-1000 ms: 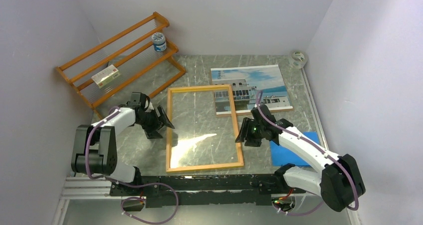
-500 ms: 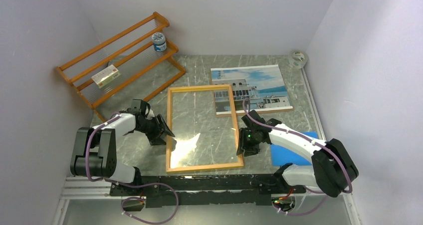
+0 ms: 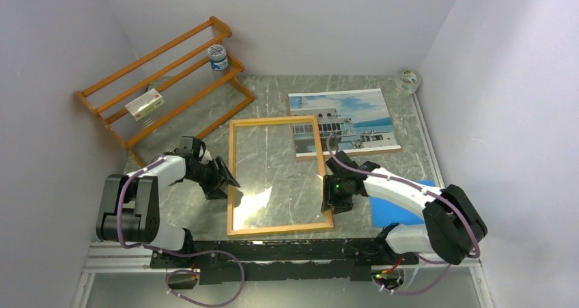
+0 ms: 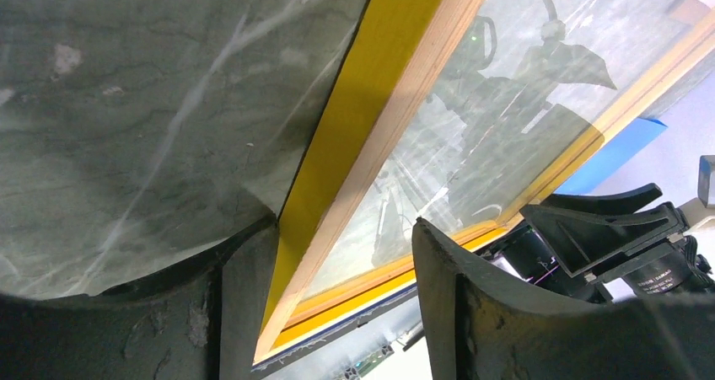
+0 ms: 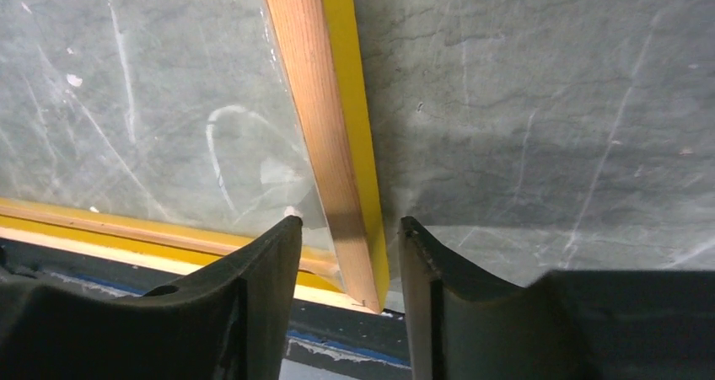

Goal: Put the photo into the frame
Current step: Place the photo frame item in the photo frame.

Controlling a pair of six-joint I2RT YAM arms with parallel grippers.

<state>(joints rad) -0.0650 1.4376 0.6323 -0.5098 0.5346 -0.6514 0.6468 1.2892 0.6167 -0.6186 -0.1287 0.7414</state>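
Observation:
The frame (image 3: pixel 280 229) lies flat mid-table, wood back up, its yellow edge showing at the sides. Its far right corner overlaps the photo (image 3: pixel 355 113), which lies face up behind it. My left gripper (image 3: pixel 229 184) is open, with its fingers either side of the frame's left rail (image 4: pixel 354 119). The gripper (image 4: pixel 346 304) has one finger (image 4: pixel 244 304) against the yellow edge. My right gripper (image 3: pixel 330 199) is open and straddles the frame's right rail (image 5: pixel 329 144) near the front corner. The gripper (image 5: pixel 347 254) shows small gaps on both sides of the rail.
An orange slatted rack (image 3: pixel 171 69) stands at the back left with a small jar (image 3: pixel 217 57) and a small box on it. A tape roll (image 3: pixel 408 80) sits back right. A blue sheet (image 3: pixel 403 209) lies under my right arm. A brown board (image 3: pixel 355 150) edges the photo.
My right gripper has moved toward the front along the frame's right rail. My left gripper has shifted slightly toward the front at the left rail. The frame and photo have not moved.

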